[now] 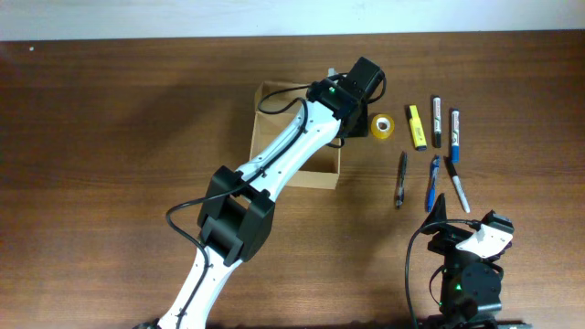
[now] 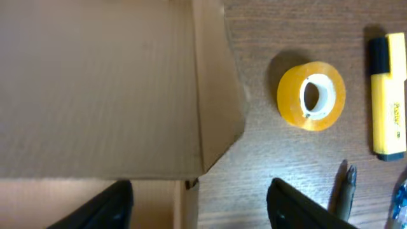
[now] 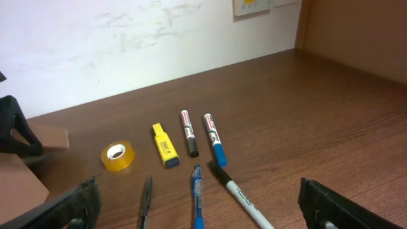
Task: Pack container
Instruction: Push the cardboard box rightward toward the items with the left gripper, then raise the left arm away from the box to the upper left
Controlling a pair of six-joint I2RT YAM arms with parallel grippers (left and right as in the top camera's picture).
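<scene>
Hovering with left fingers point(image 2: 111, 207) released over the cardboard box point(image 2: 95, 83) edge near the tape roll point(image 2: 311, 95), with right fingers point(image 3: 70, 207) released above the tabletop point(image 3: 305, 127).

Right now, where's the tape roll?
Overhead view: the yellow tape roll lies flat on the table between the cardboard box on its left and the yellow highlighter on its right.
</scene>
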